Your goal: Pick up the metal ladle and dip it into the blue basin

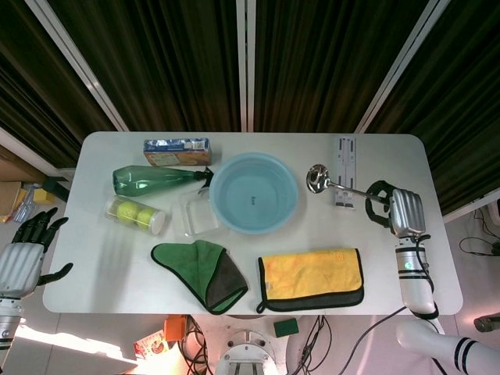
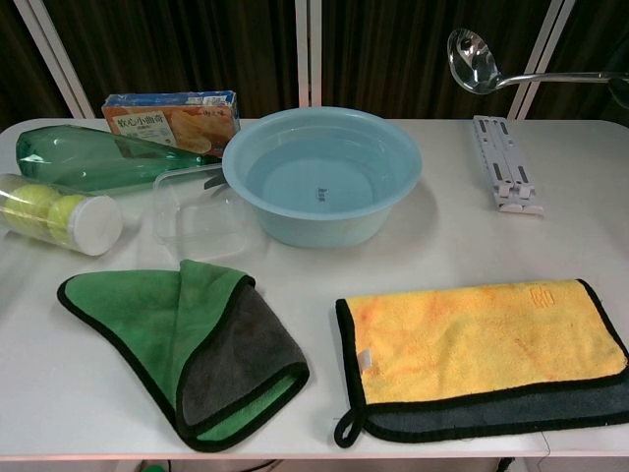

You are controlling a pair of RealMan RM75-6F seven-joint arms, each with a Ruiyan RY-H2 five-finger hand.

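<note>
My right hand (image 1: 393,211) grips the handle end of the metal ladle (image 1: 336,185) and holds it in the air. The ladle's bowl (image 2: 470,61) hangs well above the table, just right of the blue basin (image 1: 254,193). The basin stands mid-table and holds a little water (image 2: 319,182). The chest view shows only a dark sliver of my right hand (image 2: 621,84) at its right edge. My left hand (image 1: 23,254) hangs off the table's left side, fingers spread, holding nothing.
A white hinged stand (image 1: 346,168) lies under the ladle. A yellow cloth (image 1: 311,275) and a green cloth (image 1: 201,269) lie at the front. A clear box (image 1: 199,212), a green bottle (image 1: 152,179), a tube of tennis balls (image 1: 135,213) and a carton (image 1: 176,150) sit left of the basin.
</note>
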